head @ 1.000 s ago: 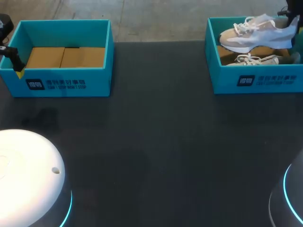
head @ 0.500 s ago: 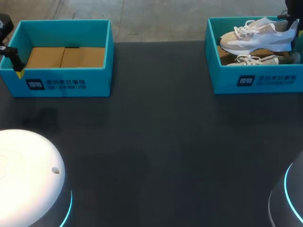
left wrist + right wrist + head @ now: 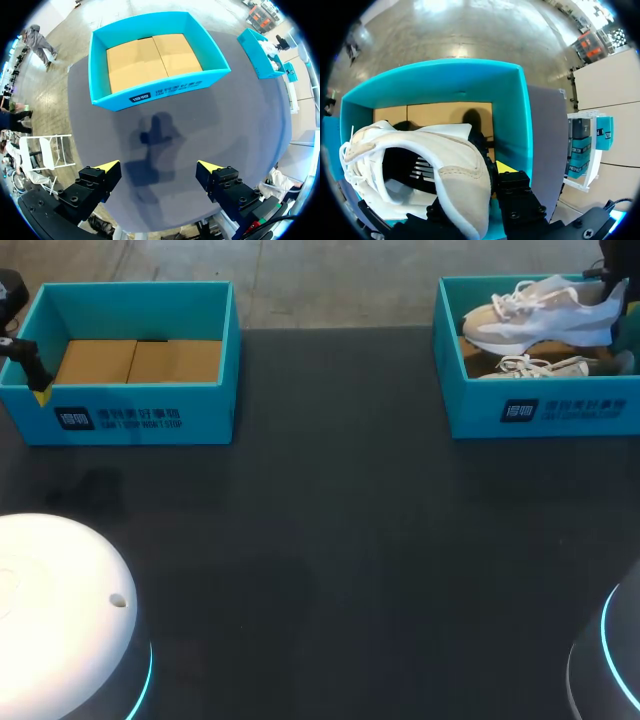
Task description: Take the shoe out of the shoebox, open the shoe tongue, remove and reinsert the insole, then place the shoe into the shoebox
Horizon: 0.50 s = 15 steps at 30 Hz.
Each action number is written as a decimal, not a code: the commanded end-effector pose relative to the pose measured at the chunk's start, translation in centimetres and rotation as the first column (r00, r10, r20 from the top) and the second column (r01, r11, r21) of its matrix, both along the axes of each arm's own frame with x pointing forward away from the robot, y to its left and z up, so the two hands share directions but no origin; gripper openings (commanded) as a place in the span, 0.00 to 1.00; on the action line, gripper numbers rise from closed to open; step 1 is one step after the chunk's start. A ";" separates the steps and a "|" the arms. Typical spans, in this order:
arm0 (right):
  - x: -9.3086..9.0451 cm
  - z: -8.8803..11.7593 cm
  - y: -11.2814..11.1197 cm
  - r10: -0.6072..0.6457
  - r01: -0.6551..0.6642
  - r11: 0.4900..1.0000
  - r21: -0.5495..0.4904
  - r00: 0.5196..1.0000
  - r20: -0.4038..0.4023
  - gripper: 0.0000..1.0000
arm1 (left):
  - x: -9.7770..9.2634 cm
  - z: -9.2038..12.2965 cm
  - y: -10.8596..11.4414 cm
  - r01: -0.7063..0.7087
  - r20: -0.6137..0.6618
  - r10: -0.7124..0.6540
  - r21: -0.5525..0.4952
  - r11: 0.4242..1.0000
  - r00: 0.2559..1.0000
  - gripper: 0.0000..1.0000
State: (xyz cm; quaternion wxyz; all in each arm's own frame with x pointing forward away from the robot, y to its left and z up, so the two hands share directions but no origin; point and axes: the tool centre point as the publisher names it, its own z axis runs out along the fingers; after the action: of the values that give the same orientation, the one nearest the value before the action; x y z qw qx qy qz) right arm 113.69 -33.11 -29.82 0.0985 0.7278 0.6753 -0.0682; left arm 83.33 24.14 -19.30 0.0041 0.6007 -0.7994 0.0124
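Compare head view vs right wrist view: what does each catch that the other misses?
Head only: the empty shoebox at the table's left, and a second shoe lying in the right shoebox.
Right wrist only: the right gripper gripping the heel of the shoe, one yellow fingertip outside the heel, and the shoe's dark interior.
Both: the shoe held above the right shoebox, and that box's cardboard floor.
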 end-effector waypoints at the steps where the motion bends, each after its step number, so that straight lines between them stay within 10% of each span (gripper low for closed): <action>1: 1.4 -0.3 -0.2 -0.003 0.003 1.000 0.004 1.000 -0.017 0.00 | 0.0 0.0 0.0 0.000 -0.002 0.000 0.002 1.000 1.000 1.00; 15: 2.7 -1.3 -0.6 -0.013 0.013 1.000 0.006 1.000 -0.024 0.00 | 0.0 0.0 0.0 0.000 -0.002 0.000 0.002 1.000 1.000 1.00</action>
State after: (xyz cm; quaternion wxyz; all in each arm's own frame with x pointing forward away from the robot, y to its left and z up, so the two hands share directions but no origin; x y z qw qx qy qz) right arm 115.44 -33.46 -30.56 0.0952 0.7312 0.6717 -0.0711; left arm 83.33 24.14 -19.30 0.0041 0.6007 -0.7994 0.0124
